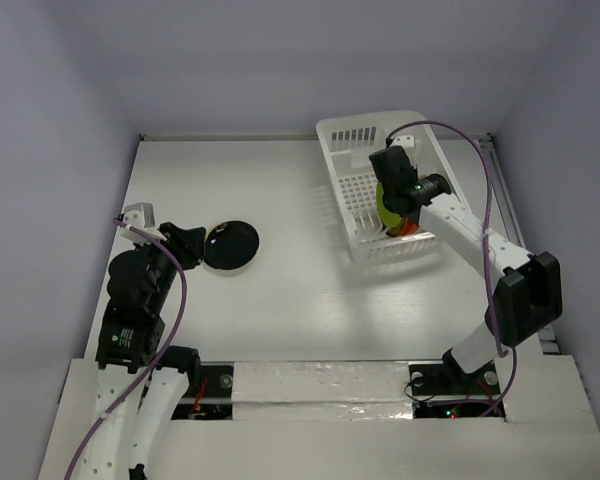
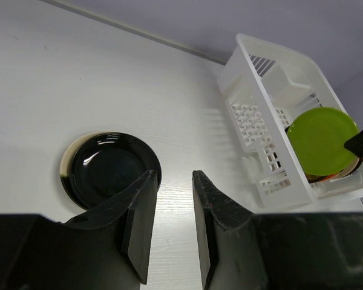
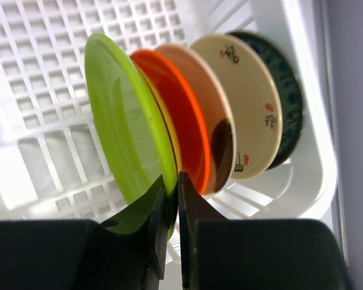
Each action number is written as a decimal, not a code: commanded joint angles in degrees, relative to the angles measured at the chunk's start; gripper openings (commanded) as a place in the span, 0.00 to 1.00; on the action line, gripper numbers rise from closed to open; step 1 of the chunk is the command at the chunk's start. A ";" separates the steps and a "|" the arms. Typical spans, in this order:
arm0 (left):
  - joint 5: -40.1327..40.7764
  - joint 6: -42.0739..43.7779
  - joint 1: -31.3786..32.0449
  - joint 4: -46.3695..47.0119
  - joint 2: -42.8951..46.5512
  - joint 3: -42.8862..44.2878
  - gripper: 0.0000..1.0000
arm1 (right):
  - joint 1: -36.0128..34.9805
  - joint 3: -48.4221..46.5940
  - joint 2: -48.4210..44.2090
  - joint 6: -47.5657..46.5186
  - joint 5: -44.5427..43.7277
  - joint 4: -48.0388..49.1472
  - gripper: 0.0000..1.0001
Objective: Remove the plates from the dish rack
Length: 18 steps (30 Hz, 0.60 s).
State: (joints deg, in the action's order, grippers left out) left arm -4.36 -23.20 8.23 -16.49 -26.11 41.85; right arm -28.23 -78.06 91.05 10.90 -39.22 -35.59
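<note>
You are in the middle of pulling the lime green plate (image 3: 118,121) out of the dish rack (image 3: 42,72). The right gripper (image 3: 169,202) has its fingers (image 3: 190,223) clenched on the plate's lower rim, one pad on each face, and the plate stands on edge directly above them, at the front of the row.

Just behind the far finger comes a thin yellow edge. After it stand the red-orange plate (image 3: 184,121), a peach-beige plate (image 3: 221,136), a cream patterned plate (image 3: 251,96) and a dark plate (image 3: 290,84), each leaning close on the one in front. The next move, as I judge it, calls for a straight lift along the plate's own plane until it is free of the rack wall. After that comes a swing out over the table (image 2: 60,72).

Watch the neighbours. The yellow edge lies almost against the far finger, so any tilt backward could drag it or tip the row. The rack's near wall sits just below your fingertips and could catch the rim if you pull out before you rise.

The left gripper (image 2: 172,205) hangs low over the table with its fingers (image 2: 139,223) released and nothing between them. The black plate (image 2: 112,169) lies flat just beyond the left finger. A pale rim (image 2: 65,172) shows along that plate's far-left edge, so it may rest on another plate, though I cannot tell for sure. That spot looks like the place to set down. The rack is well off beyond the right finger of that hand.
</note>
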 commanded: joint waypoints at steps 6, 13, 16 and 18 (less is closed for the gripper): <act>-0.74 -0.27 -0.23 2.43 0.09 -0.01 0.27 | -1.74 -5.96 -7.01 0.70 -5.24 1.67 0.00; -1.09 -0.35 -0.23 2.60 0.09 -0.10 0.27 | -7.53 -5.80 -15.80 6.05 10.01 9.03 0.00; -0.83 -0.27 -0.23 2.52 0.09 -0.10 0.27 | -13.14 -5.08 -13.55 8.43 15.93 14.84 0.00; -0.65 -0.35 -0.23 2.43 0.09 -0.10 0.27 | -15.27 -6.39 -10.55 11.33 19.85 17.73 0.00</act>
State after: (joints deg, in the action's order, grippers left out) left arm -4.49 -23.22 8.23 -16.49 -26.11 41.85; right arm -39.79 -82.39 76.47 17.26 -29.19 -27.59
